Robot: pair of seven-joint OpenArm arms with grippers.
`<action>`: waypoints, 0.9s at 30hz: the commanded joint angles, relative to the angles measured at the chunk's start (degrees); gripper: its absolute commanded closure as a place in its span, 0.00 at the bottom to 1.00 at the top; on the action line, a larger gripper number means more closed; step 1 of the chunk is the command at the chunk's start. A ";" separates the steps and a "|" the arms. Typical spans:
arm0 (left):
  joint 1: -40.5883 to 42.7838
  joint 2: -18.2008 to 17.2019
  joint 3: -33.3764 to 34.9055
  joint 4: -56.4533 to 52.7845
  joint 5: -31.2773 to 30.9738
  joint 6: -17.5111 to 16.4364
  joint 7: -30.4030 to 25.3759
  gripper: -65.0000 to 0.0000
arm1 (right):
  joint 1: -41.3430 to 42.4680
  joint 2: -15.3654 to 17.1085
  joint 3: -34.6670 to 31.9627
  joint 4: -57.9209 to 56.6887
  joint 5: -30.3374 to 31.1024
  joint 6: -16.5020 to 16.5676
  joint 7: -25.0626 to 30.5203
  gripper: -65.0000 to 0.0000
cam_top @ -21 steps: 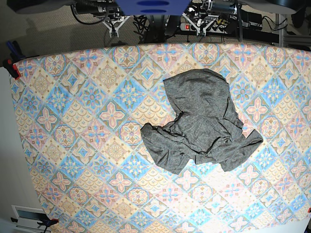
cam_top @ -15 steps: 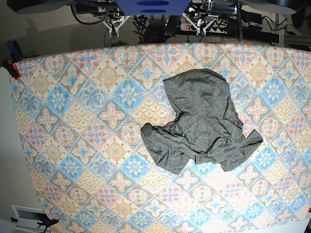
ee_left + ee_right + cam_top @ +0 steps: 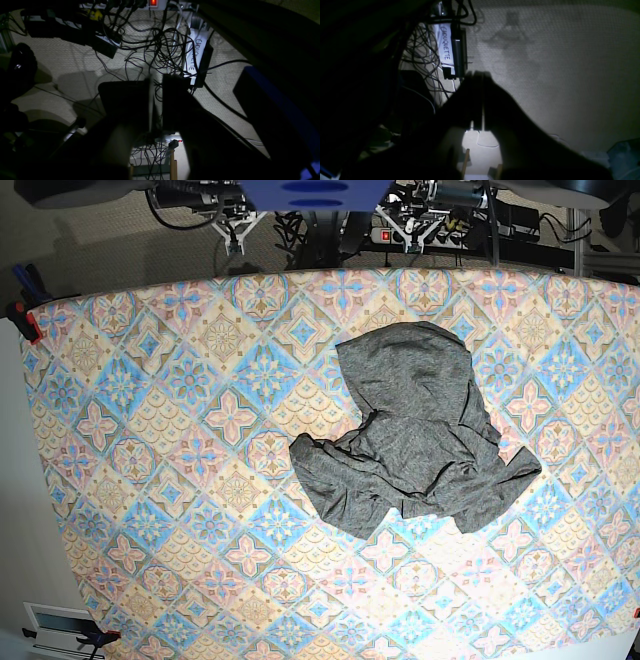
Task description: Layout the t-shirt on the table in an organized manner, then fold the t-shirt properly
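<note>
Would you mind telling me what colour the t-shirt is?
The t-shirt is a plain heathered dark grey with no visible print, seen best in the base view.

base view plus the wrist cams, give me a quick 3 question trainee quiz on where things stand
1. True or false: the t-shirt lies flat and spread out on the table.
2. Where are the left gripper and right gripper? A) on the shirt B) beyond the table's far edge C) over the table's near edge
3. Fill in: both grippers are ____ and hold nothing.

Key: 1 false, it is crumpled; 2 B; 3 shut.
</note>
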 commanded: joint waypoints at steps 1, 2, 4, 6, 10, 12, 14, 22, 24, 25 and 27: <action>0.21 -0.01 0.10 0.04 -0.23 -0.12 0.27 0.88 | -0.10 0.01 -0.14 -0.14 0.21 0.03 0.10 1.00; 0.21 -0.01 0.10 0.04 -0.23 -0.12 0.27 0.88 | -0.10 0.01 -0.14 -0.14 0.21 0.03 0.10 1.00; 0.04 -0.01 0.10 0.04 -0.23 -0.12 0.27 0.89 | -0.10 0.01 -0.23 -0.14 -0.05 0.03 0.10 1.00; 0.04 -0.01 0.10 0.04 -0.23 -0.12 0.27 0.88 | -0.10 0.01 -0.23 -0.14 -0.05 0.03 0.10 1.00; 0.04 -0.01 0.10 0.04 -0.23 -0.12 0.27 0.88 | -0.10 0.10 -0.23 -0.14 -0.05 0.03 0.10 1.00; 0.12 -0.01 0.10 0.04 -0.23 -0.12 0.27 0.88 | -0.10 0.89 -0.05 -0.14 -0.05 0.03 0.10 1.00; 0.12 -0.01 0.10 0.04 -0.23 -0.12 0.27 0.88 | -0.10 1.24 0.03 -0.14 -0.05 0.03 0.10 1.00; 0.12 -0.10 0.10 0.04 -0.14 -0.12 0.27 0.88 | -0.10 1.33 0.03 -0.14 0.03 0.03 0.10 1.00; 0.04 -0.80 0.10 0.04 -0.14 -0.12 0.27 0.88 | -0.10 1.33 0.03 -0.14 0.03 0.03 0.10 1.00; 0.04 -0.98 0.10 0.04 -0.14 -0.12 0.18 0.88 | -0.10 1.33 0.03 -0.14 0.12 0.03 0.10 1.00; 0.04 -1.24 0.10 0.04 -0.14 -0.12 0.18 0.89 | -0.10 1.33 0.03 -0.14 0.21 0.03 0.10 1.00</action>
